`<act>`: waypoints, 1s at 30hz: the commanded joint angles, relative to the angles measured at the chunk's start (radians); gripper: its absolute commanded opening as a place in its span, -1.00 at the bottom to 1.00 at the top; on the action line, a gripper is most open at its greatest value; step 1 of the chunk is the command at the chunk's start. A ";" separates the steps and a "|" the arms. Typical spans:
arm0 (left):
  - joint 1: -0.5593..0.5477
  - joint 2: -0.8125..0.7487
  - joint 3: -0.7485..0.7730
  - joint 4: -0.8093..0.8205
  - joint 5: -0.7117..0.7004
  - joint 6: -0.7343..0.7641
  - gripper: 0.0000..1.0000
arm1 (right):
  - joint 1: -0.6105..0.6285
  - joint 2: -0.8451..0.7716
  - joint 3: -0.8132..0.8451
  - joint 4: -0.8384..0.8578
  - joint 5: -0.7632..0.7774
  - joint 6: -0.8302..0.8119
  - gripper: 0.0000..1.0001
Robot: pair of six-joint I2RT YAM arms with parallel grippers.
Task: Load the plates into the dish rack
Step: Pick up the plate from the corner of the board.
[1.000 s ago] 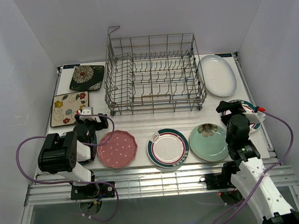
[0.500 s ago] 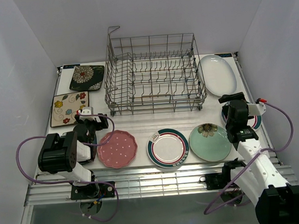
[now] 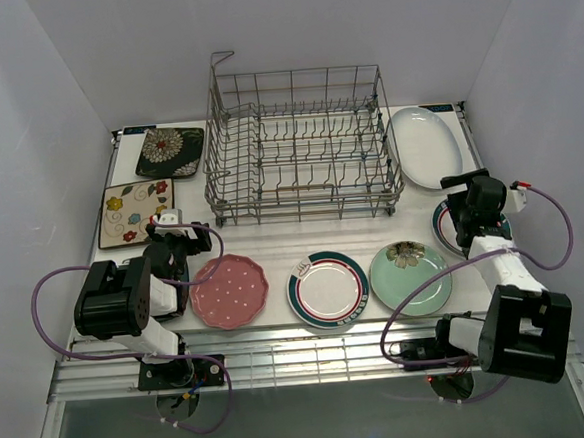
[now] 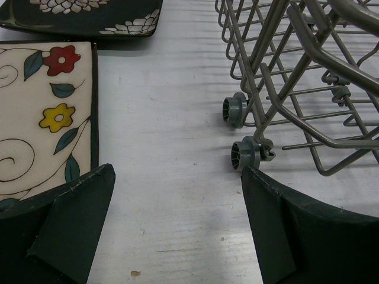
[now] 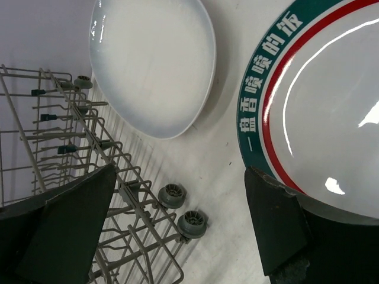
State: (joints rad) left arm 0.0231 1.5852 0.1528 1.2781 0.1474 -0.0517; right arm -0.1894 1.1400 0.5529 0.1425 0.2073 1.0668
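The grey wire dish rack [image 3: 297, 143] stands empty at the back centre. Along the front lie a pink dotted plate [image 3: 229, 291], a white green-rimmed plate [image 3: 327, 289] and a mint floral plate [image 3: 409, 277]. A second green-rimmed plate [image 5: 320, 106] lies at the right, and my right gripper [image 5: 180, 171] hangs open just above its left edge, holding nothing. The large white oval plate [image 5: 154, 65] lies beyond it. My left gripper [image 4: 177, 171] is open over bare table between the cream floral square plate [image 4: 35, 118] and the rack's wheels [image 4: 244, 152].
A black floral square plate [image 3: 170, 151] lies at the back left, behind the cream one [image 3: 136, 212]. White walls close in the table on three sides. Purple cables loop beside both arm bases. The rack's wheeled corner [image 5: 192, 223] is close to my right gripper's left finger.
My right arm has swung back and to the right, carrying its gripper over the right-hand green-rimmed plate, jaws slightly wider. The left arm has not moved.
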 commanded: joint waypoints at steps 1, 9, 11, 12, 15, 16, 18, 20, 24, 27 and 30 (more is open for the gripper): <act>0.000 -0.008 0.017 0.003 0.018 0.004 0.96 | -0.013 0.056 0.062 0.129 -0.088 0.004 0.89; -0.002 -0.008 0.017 0.003 0.018 0.004 0.96 | -0.016 0.162 0.067 0.236 -0.083 0.013 0.89; 0.000 -0.010 0.016 0.003 0.018 0.004 0.96 | -0.016 0.200 0.084 0.247 -0.094 0.024 0.82; -0.002 -0.008 0.016 0.003 0.018 0.004 0.96 | -0.016 0.211 0.087 0.253 -0.094 0.027 0.80; -0.002 -0.008 0.017 0.003 0.018 0.004 0.96 | -0.016 0.248 0.094 0.266 -0.092 0.048 0.77; -0.002 -0.008 0.017 0.003 0.018 0.004 0.96 | -0.016 0.257 0.096 0.272 -0.094 0.056 0.75; 0.000 -0.008 0.016 0.003 0.020 0.004 0.96 | -0.016 0.283 0.107 0.278 -0.095 0.064 0.70; -0.002 -0.008 0.017 0.003 0.018 0.004 0.96 | -0.016 0.308 0.120 0.279 -0.098 0.071 0.67; -0.002 -0.008 0.017 0.003 0.018 0.004 0.96 | -0.016 0.346 0.137 0.285 -0.094 0.084 0.64; 0.000 -0.008 0.017 0.003 0.018 0.004 0.96 | -0.016 0.372 0.147 0.289 -0.088 0.090 0.63; 0.000 -0.008 0.017 0.003 0.018 0.004 0.96 | -0.016 0.400 0.153 0.301 -0.086 0.093 0.61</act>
State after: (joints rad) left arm 0.0231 1.5852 0.1528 1.2785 0.1474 -0.0517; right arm -0.2016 1.5162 0.6647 0.3897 0.1200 1.1450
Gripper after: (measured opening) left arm 0.979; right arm 0.808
